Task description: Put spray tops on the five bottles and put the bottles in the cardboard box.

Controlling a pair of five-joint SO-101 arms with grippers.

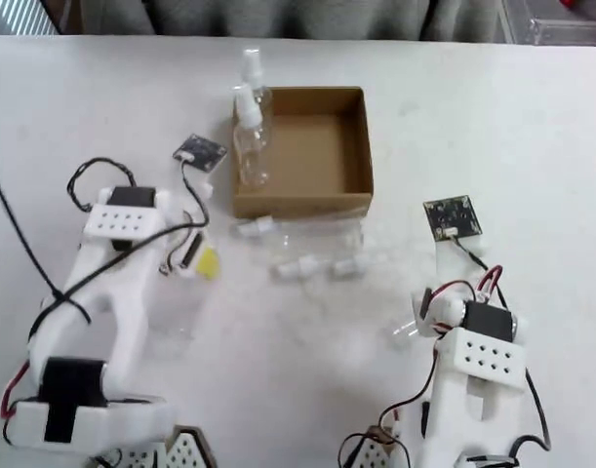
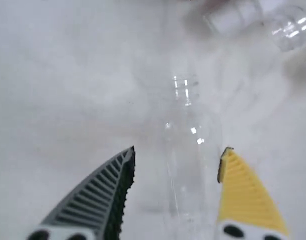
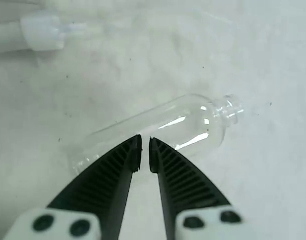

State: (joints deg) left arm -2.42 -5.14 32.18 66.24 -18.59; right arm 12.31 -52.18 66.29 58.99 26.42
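left jaws wide open astride clear plastic bottle lying on white counter | right jaws nearly shut, empty, over second clear bottle | we reckon slick plastic could squirt out sideways

You are working on a white surface that runs edge to edge across the high view. It is matt and faintly mottled, and up close in the right wrist view you can see small dark specks and grey smudges scattered over it. The light on it is bright and even, so shadows stay soft and pale. Beyond the far edge of the surface hangs a band of grey cloth in vertical folds. In the top left corner of the high view you have a pale slatted panel, and in the top right corner a clear plastic container stands behind the surface.
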